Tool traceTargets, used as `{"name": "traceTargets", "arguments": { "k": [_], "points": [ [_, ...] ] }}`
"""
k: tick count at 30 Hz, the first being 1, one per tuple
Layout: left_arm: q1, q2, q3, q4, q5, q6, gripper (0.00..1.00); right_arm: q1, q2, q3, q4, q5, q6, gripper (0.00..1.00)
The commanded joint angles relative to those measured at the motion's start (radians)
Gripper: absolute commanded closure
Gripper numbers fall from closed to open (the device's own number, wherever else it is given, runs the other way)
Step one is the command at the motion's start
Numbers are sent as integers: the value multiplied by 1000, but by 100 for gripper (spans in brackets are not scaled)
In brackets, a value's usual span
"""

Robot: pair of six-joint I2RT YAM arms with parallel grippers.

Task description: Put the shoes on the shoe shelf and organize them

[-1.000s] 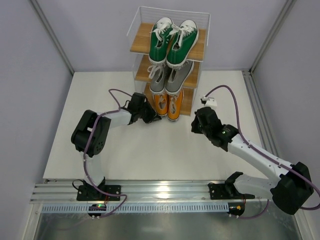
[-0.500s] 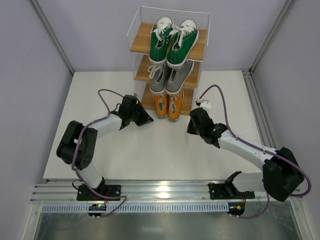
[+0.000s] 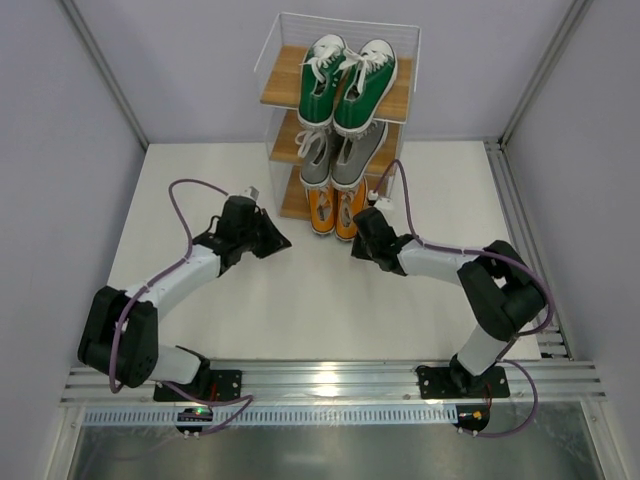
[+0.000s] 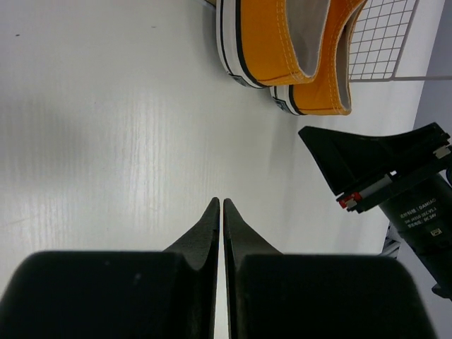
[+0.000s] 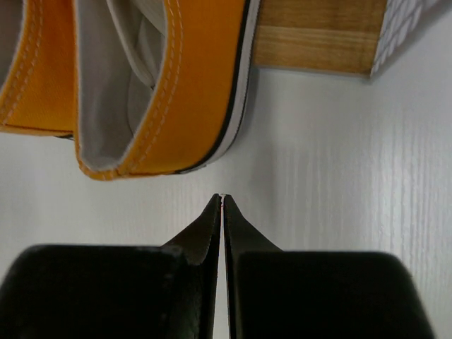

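From above, the shoe shelf stands at the far middle of the white worktop. The green shoes sit on the top board, the grey shoes on the middle one and the orange shoes on the bottom one. Every pair lies side by side with its long axis running near to far, and the orange heels stick out past the near edge of the board. The right pincer is clenched on nothing and sits just near of those heels, a little to their right. The left pincer, also clenched and empty, is further off to the left. The right arm is therefore the closer one for any last nudge of the orange pair, which looks like the only tidying left.

The left wrist view shows shut black fingertips over bare worktop. The orange heels are up ahead and to the right, with white wire mesh beyond them. The other arm's pincer stands off to the right, just near of the heels.

The right wrist view shows shut fingertips aimed at the gap just right of one orange heel, near it but apart. The wooden bottom board lies ahead to the right. Nothing stands between.
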Motion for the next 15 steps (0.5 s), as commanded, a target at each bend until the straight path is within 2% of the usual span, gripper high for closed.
{"name": "traceTargets", "arguments": {
  "k": [1, 7, 15],
  "points": [
    [15, -54, -20, -45, -17, 26, 100, -3, 47, 63, 129, 23, 11, 96],
    [35, -133, -34, -108, -28, 49, 100, -3, 126, 107, 143, 86, 22, 96],
    [60, -222, -51, -165, -26, 69, 100, -3, 193, 167, 197, 11, 13, 96]
  ]
}}
